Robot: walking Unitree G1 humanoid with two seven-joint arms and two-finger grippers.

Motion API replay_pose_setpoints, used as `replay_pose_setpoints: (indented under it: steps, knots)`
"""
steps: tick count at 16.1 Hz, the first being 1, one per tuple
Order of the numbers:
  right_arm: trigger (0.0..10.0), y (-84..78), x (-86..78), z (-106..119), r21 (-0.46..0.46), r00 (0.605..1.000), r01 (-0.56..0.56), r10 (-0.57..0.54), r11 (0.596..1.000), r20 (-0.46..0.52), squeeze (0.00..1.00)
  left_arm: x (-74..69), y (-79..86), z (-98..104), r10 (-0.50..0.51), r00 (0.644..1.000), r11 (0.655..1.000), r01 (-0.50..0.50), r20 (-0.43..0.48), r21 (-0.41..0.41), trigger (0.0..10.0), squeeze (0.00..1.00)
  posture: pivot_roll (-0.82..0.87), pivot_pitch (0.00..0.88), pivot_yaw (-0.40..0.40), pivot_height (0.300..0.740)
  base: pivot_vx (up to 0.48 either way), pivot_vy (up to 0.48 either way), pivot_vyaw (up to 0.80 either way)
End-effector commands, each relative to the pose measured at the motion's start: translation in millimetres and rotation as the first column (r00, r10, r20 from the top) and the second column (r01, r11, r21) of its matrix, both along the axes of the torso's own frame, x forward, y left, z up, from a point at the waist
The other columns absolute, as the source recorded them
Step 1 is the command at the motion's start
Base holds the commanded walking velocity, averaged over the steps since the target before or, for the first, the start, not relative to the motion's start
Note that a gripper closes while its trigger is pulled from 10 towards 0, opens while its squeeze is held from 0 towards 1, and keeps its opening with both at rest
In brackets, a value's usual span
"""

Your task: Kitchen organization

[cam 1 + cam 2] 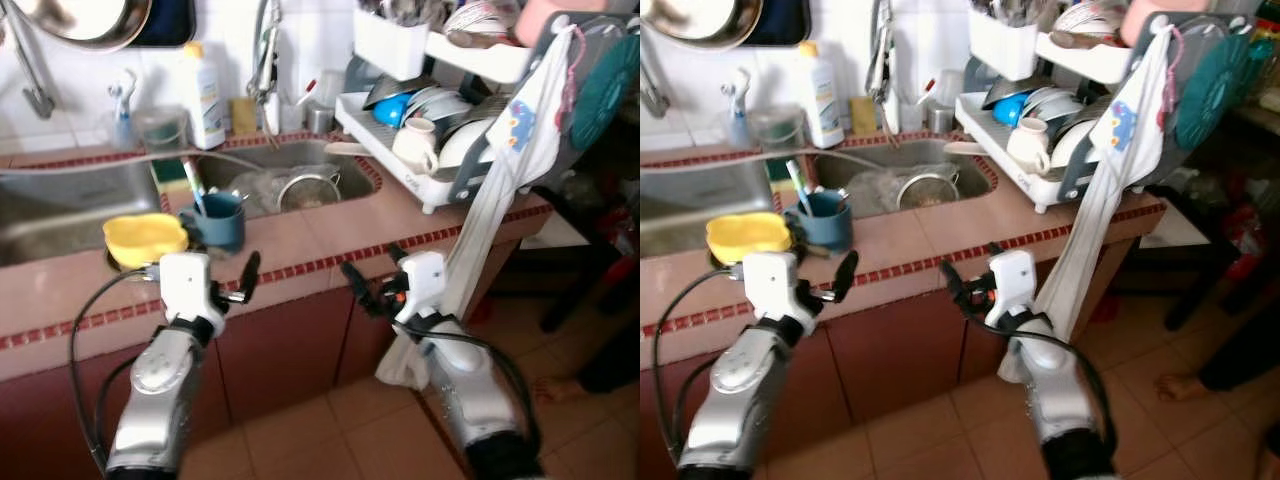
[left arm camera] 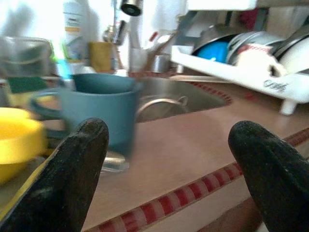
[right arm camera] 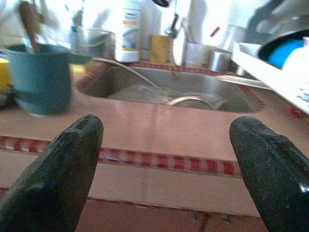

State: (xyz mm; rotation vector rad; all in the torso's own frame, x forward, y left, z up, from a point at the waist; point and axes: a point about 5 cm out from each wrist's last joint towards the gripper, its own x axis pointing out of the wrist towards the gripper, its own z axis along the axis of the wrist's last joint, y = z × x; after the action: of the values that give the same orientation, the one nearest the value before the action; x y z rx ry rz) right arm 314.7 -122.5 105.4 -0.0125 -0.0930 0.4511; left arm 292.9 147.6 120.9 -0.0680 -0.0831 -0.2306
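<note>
Mug (image 1: 214, 221), teal, stands on tabletop (image 1: 300, 245) just ahead of left tool (image 1: 241, 284), fingers apart & empty. Right tool (image 1: 372, 287), also spread, sits farther from mug, so left arm's nearer, I'd judge.

A white cloth (image 1: 500, 190) is hanging off the dish rack's end past my counter's (image 1: 330, 235) edge, and a person's bare foot (image 1: 563, 388) is resting on the tiled floor (image 1: 330, 430).

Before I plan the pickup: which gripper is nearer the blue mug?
Left. The left gripper is just in front of the blue mug; the right gripper is farther along the counter edge.
</note>
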Motion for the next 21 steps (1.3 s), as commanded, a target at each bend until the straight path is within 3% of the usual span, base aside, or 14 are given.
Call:
replay_pose_setpoints:
  steps: [1, 2, 7, 8, 14, 18, 21]
  knots:
    - [10.0, 1.0, 1.5, 6, -0.038, 0.999, -0.007, 0.008, 0.999, 0.039, 0.0, 1.1, -0.8, 1, -0.014, 1.0, 1.0, 0.014, -0.002, 0.004, 10.0, 0.0, -0.07, 0.0, -0.054, 0.74, 0.285, 0.0, 0.0]
    - [10.0, 2.6, 0.6, 6, -0.091, 0.998, -0.016, 0.021, 0.996, 0.058, 0.0, 1.1, -0.7, 1, -0.014, 1.0, 1.0, 0.014, -0.002, 0.005, 10.0, 0.0, -0.07, 0.0, -0.054, 0.74, 0.281, 0.0, 0.8]
    - [10.0, 2.7, -1.5, 8, -0.05, 0.997, -0.024, 0.028, 0.998, 0.067, 0.0, 0.9, -0.5, 2, -0.008, 1.0, 1.0, 0.008, -0.001, 0.002, 10.0, 0.0, -0.07, 0.0, -0.056, 0.74, 0.279, 0.0, 0.8]
    - [10.0, 2.3, -0.2, 7, -0.007, 0.999, -0.024, 0.025, 1.0, 0.036, 0.0, 0.6, -1.8, 2, -0.013, 1.0, 1.0, 0.013, 0.003, -0.008, 10.0, 0.0, -0.07, 0.0, -0.056, 0.74, 0.0, 0.0, 0.0]
    - [10.0, -1.2, 4.1, 9, -0.056, 0.999, -0.021, 0.024, 0.998, 0.045, 0.0, 1.4, -5.2, 10, -0.02, 0.999, 0.999, 0.022, 0.049, -0.03, 10.0, 0.0, -0.08, 0.0, -0.059, 0.74, 0.0, 0.0, 0.0]
    - [10.0, -1.6, 13.5, 21, -0.115, 0.991, -0.099, 0.108, 0.988, 0.076, 0.0, 3.3, -15.1, 22, -0.072, 0.992, 0.997, 0.073, 0.103, -0.002, 10.0, 0.0, -0.09, 0.0, -0.054, 0.74, 0.0, 0.0, 0.0]
    - [10.0, -5.2, 27.2, 35, -0.105, 0.99, -0.075, 0.087, 0.992, 0.113, 0.0, 4.1, -24.6, 25, -0.113, 0.986, 0.994, 0.113, 0.122, 0.008, 10.0, 0.0, -0.1, 0.0, -0.053, 0.74, 0.0, 0.0, 0.0]
